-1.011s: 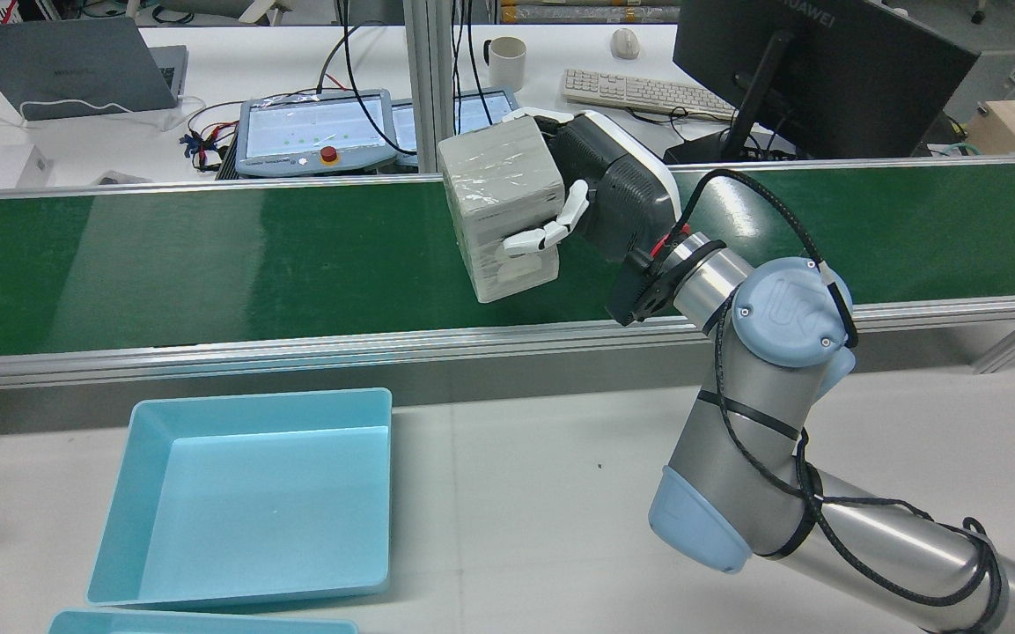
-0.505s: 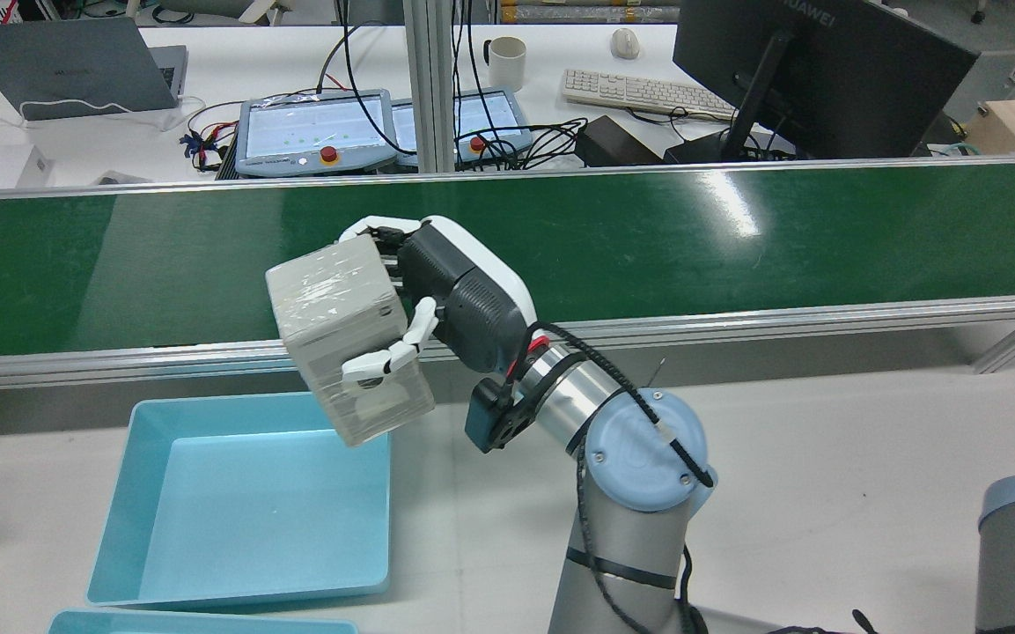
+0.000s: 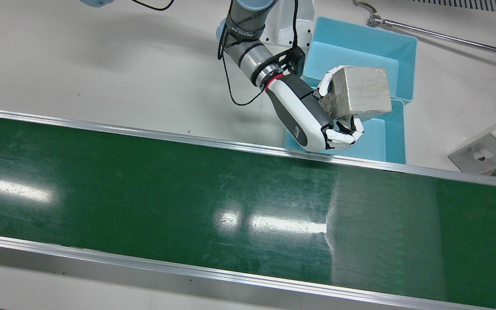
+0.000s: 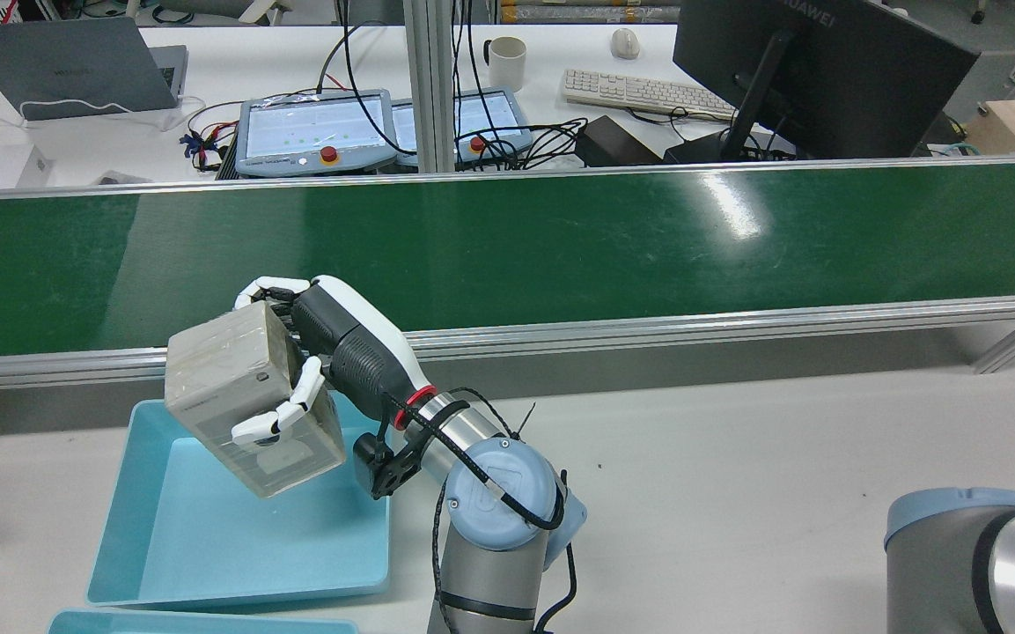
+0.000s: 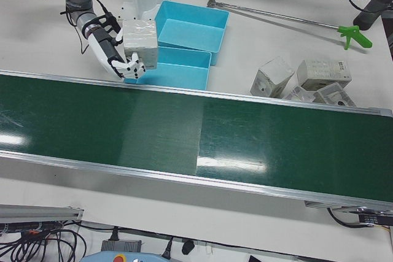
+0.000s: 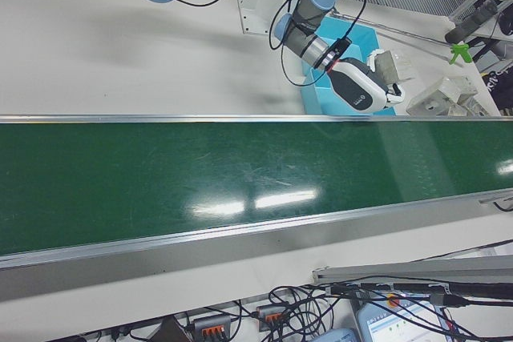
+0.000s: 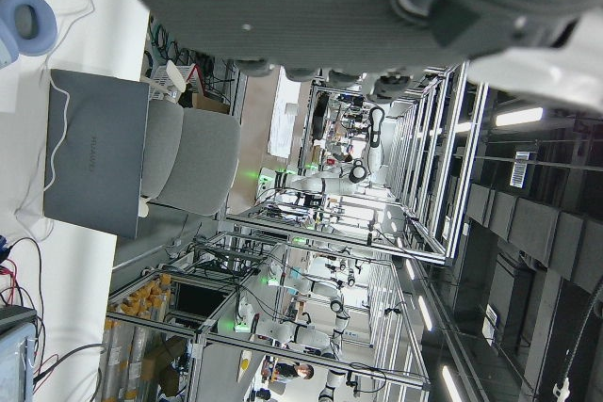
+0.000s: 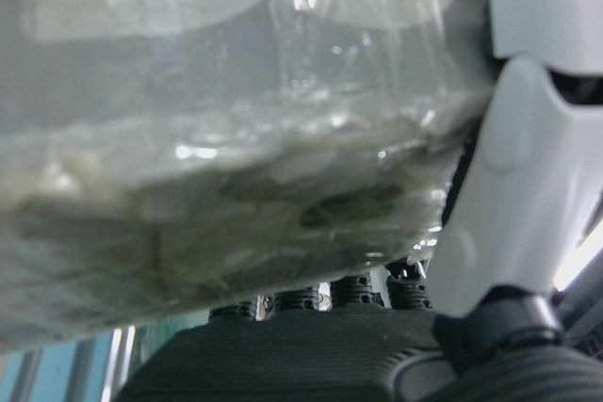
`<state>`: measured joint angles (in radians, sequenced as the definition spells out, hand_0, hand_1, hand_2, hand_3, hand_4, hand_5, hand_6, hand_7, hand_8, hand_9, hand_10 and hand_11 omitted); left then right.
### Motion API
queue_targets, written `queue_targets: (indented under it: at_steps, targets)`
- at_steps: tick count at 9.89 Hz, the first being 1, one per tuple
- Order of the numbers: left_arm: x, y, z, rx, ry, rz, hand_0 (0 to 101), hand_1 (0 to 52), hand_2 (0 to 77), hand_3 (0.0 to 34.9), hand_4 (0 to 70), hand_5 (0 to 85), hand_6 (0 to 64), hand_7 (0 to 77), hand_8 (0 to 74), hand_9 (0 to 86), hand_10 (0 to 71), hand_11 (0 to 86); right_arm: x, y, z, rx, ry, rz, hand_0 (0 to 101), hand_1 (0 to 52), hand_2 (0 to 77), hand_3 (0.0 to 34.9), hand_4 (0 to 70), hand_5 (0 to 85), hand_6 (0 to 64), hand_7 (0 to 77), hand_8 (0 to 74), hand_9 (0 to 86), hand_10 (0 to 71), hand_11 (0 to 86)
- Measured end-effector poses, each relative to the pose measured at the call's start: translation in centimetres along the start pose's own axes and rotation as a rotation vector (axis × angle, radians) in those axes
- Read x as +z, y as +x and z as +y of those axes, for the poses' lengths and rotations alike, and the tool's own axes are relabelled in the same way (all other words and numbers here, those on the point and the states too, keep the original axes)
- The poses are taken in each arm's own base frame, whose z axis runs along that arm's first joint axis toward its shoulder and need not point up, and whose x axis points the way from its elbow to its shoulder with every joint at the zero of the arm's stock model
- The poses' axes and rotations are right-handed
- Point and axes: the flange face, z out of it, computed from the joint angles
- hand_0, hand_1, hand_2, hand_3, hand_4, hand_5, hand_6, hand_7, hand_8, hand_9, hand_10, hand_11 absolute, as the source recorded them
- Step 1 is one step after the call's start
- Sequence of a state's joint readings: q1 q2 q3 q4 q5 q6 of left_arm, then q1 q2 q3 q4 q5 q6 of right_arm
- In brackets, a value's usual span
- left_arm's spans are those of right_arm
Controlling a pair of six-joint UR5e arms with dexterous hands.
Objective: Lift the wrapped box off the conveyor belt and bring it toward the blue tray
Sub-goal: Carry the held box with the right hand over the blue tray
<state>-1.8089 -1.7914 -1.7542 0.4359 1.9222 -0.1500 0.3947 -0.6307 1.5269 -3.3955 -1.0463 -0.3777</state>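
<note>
While its fingers (image 4: 271,421) grip the wrapped box (image 4: 239,392), the right hand (image 4: 331,348) holds it tilted above the blue tray (image 4: 208,537), off the conveyor belt (image 4: 560,242).

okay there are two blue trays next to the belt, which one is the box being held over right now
The blue tray nearest the conveyor belt: the right hand holds the wrapped box above that blue tray; the other tray lies farther from the belt.
</note>
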Motion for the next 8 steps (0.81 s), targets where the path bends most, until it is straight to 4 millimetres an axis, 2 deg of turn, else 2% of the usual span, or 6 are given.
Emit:
queue_targets:
  at_steps: [2, 3, 5, 6, 7, 8]
  targets:
    - [0.0, 0.0, 0.0, 0.000, 0.000, 0.000, 0, 0.0, 0.5, 0.0, 0.0, 0.5, 0.0, 0.5, 0.5, 0.0, 0.0, 0.5, 0.7, 2.1, 1.9, 0.030, -0.035, 0.024, 49, 0.5, 33.8, 0.0, 35.5, 64.4, 48.0, 77.4, 57.8, 49.6, 46.4, 59.5]
    - [0.0, 0.0, 0.0, 0.000, 0.000, 0.000, 0, 0.0, 1.1, 0.0, 0.0, 1.1, 0.0, 0.5, 0.5, 0.0, 0.5, 0.5, 1.0, 2.8, 3.0, 0.044, -0.051, 0.029, 51, 1.1, 28.4, 5.6, 35.5, 64.4, 33.8, 76.4, 50.7, 58.9, 28.9, 43.6]
    - [0.0, 0.0, 0.0, 0.000, 0.000, 0.000, 0, 0.0, 0.5, 0.0, 0.0, 1.1, 0.0, 0.5, 0.5, 0.0, 0.5, 0.0, 1.3, 3.3, 4.1, 0.056, -0.071, 0.052, 51, 1.1, 28.4, 5.6, 35.5, 64.4, 33.8, 76.4, 50.7, 58.9, 16.9, 34.9]
    - [0.0, 0.0, 0.0, 0.000, 0.000, 0.000, 0, 0.0, 1.1, 0.0, 0.0, 0.5, 0.0, 0.5, 0.5, 0.0, 0.5, 0.0, 0.9, 3.5, 3.7, 0.056, -0.072, 0.071, 46, 1.1, 28.4, 13.5, 40.9, 24.0, 19.1, 25.6, 37.6, 47.5, 0.0, 10.9]
    - [0.0, 0.0, 0.0, 0.000, 0.000, 0.000, 0, 0.0, 1.1, 0.0, 0.0, 0.5, 0.0, 0.5, 0.5, 0.0, 0.5, 0.0, 0.1, 3.3, 3.1, 0.057, -0.072, 0.087, 43, 1.1, 28.4, 17.9, 34.9, 19.6, 3.3, 15.3, 28.4, 40.9, 0.0, 1.6]
    - [0.0, 0.0, 0.0, 0.000, 0.000, 0.000, 0, 0.0, 1.1, 0.0, 0.0, 0.5, 0.0, 0.5, 0.5, 0.0, 0.5, 0.0, -1.0, 2.9, 2.4, 0.058, -0.074, 0.100, 43, 1.1, 28.4, 17.9, 34.9, 19.6, 3.3, 15.3, 28.4, 40.9, 0.0, 1.6]
